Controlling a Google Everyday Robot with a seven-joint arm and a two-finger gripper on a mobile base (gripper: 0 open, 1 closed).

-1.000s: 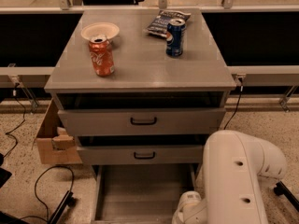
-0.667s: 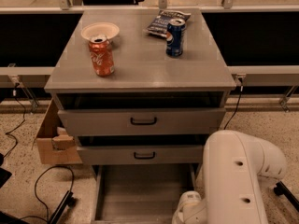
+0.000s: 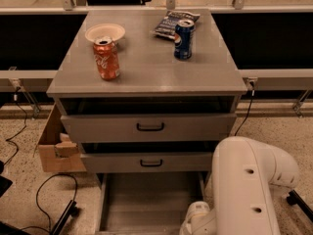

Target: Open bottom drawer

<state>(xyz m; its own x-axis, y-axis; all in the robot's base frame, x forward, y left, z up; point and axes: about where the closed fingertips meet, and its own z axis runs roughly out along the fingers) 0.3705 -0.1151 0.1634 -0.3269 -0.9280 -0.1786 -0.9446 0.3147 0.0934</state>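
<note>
- Nothing in view has moved since the earlier frames: the white arm [image 3: 249, 190], the drawers and the things on the cabinet top [image 3: 146, 77] stand as they did a second ago.
- The bottom drawer [image 3: 146, 199] is at the foot of the grey cabinet. It is already pulled far out toward the camera, and its plain grey inside lies open between the two side walls. Its front and handle are beyond the lower edge of the view.
- The gripper is not visible. It must be under the lower edge, past the wrist [image 3: 195, 218] that hangs over the right part of the open drawer. If it is wide, narrow or holding the handle, I cannot tell.
- My judgement: the pulling step is at its end or nearly so. The next move calls for taking the arm back without pushing the drawer in again.
- Count of things:
  - three drawers: the top drawer [image 3: 98, 127], the middle drawer [image 3: 112, 163] and the bottom one
  - two black handles in view
  - two cans: an orange can [image 3: 106, 58] and a blue can [image 3: 183, 39]
  - one white bowl [image 3: 104, 32], just behind the orange can
  - one snack bag [image 3: 171, 22], behind the blue can
  - one cardboard box [image 3: 51, 148], on the floor beside the cabinet
</note>
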